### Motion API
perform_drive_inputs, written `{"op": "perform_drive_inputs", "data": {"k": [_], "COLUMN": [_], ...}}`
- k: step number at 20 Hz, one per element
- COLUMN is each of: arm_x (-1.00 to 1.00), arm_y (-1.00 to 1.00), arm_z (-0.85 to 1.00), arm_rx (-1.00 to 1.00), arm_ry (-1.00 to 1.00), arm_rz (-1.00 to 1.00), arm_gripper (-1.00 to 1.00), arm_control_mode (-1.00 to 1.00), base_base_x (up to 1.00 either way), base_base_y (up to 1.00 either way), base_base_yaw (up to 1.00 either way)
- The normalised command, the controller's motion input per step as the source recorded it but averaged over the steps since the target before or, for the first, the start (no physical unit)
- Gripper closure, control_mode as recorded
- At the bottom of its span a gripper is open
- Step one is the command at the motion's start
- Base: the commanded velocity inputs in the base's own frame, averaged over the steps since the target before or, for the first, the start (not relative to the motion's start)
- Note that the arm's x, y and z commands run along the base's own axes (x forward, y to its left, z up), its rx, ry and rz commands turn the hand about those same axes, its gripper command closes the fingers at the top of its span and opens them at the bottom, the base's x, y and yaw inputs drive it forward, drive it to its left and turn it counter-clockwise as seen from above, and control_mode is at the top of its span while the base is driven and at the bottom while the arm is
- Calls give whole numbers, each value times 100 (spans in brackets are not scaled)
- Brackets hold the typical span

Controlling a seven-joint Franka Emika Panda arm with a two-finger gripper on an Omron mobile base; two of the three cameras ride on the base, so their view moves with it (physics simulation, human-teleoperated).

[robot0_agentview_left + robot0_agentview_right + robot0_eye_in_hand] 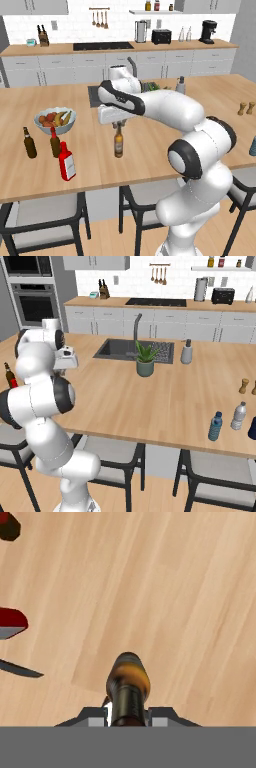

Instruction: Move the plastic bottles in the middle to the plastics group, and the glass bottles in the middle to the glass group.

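A: Amber glass, slim, pale label: the amber bottle (118,141) hangs upright by its neck from the gripper (118,123). The fingers are closed on the neck; the hand view looks straight down the bottle with the tips on either side of it. I cannot tell whether its base touches the wooden counter (150,145) or rides just above it.

B: Where is it headed?

A: To the glass group at the left: the plain dark bottle (29,143) and the red-topped dark bottle (55,142) stand near the fruit bowl (55,120). The red bottle (66,161) stands just in front of them, on the near side.

B: Main hazard?

A: My guess is a swing. A hold that high on the neck lets the body pendulum if the arm moves fast, and the glass could slip or clip a neighbour.

B: Which neighbour?

A: The red bottle most likely, since it stands on the way in. A knock there could topple it toward the counter's front edge. Setting down too close to the two dark bottles could tip them into the bowl.

B: And the plastics?

A: Far right of the counter: a blue bottle (215,426) and a clear bottle (239,416), well apart from all this. No risk there now.
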Motion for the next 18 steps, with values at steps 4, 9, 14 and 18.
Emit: {"op": "perform_drive_inputs", "data": {"k": [4,9,14,18], "arm_x": [0,0,-1,0], "arm_y": [37,44,57,37], "arm_z": [0,-1,-2,-2], "arm_rx": [7,3,0,0], "arm_ry": [0,1,3,2], "arm_rz": [20,18,11,2], "arm_gripper": [100,100,100,100], "arm_control_mode": [-100,-100,-100,-100], "base_base_x": [0,0,0,0], "base_base_y": [0,0,0,0], "base_base_yaw": [0,0,0,0]}}
